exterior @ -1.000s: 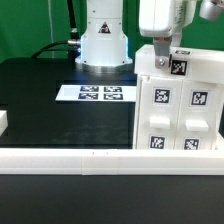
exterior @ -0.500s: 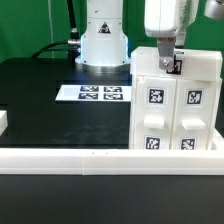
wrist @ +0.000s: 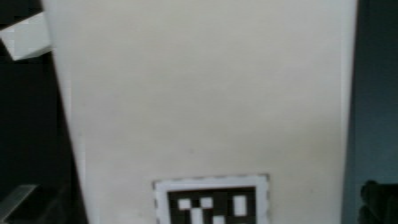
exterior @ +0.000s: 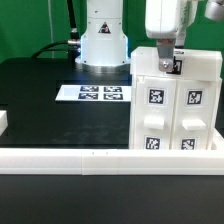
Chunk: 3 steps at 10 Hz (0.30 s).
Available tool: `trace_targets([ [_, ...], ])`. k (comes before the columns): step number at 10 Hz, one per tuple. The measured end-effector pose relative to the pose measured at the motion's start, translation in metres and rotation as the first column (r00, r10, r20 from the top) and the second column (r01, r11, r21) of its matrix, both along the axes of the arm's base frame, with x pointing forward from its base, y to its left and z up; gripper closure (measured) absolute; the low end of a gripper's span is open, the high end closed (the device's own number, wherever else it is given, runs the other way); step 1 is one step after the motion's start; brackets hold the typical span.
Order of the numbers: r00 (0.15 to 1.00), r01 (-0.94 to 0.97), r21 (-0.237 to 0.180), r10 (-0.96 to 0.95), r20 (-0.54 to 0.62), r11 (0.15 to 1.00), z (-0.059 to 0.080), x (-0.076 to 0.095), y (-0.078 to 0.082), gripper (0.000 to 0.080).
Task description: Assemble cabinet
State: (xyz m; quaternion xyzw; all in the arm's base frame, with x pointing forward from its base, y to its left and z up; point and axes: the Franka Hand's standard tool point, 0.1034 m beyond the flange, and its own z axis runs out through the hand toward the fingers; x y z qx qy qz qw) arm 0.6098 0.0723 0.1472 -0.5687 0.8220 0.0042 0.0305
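The cabinet (exterior: pixel 175 115) stands upright at the exterior view's right, its face with two tagged white panels turned toward the camera. My gripper (exterior: pixel 168 58) reaches down onto the cabinet's top edge, next to a small tag (exterior: pixel 175 65). In the wrist view the cabinet's white top panel (wrist: pixel 196 100) fills the picture, with a tag (wrist: pixel 214 205) near the gripper (wrist: pixel 199 200). The dark fingers (wrist: pixel 379 198) sit at both long sides of the panel and are open.
The marker board (exterior: pixel 100 93) lies on the black table in front of the arm's white base (exterior: pixel 103 40). A long white rail (exterior: pixel 90 158) runs along the near edge. A small white block (exterior: pixel 3 122) sits at the exterior view's far left.
Between one second and half a second ago the gripper and the top tag turned slightly and the cabinet squared up, shifting a little to the exterior view's left. The gripper has opened wider since.
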Motion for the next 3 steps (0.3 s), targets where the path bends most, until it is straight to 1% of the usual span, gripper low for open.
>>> trace_targets([
  [3, 1.000, -0.002, 0.000, 0.002, 0.000, 1.000, -0.0002, -0.0001, 0.0000, 0.0002],
])
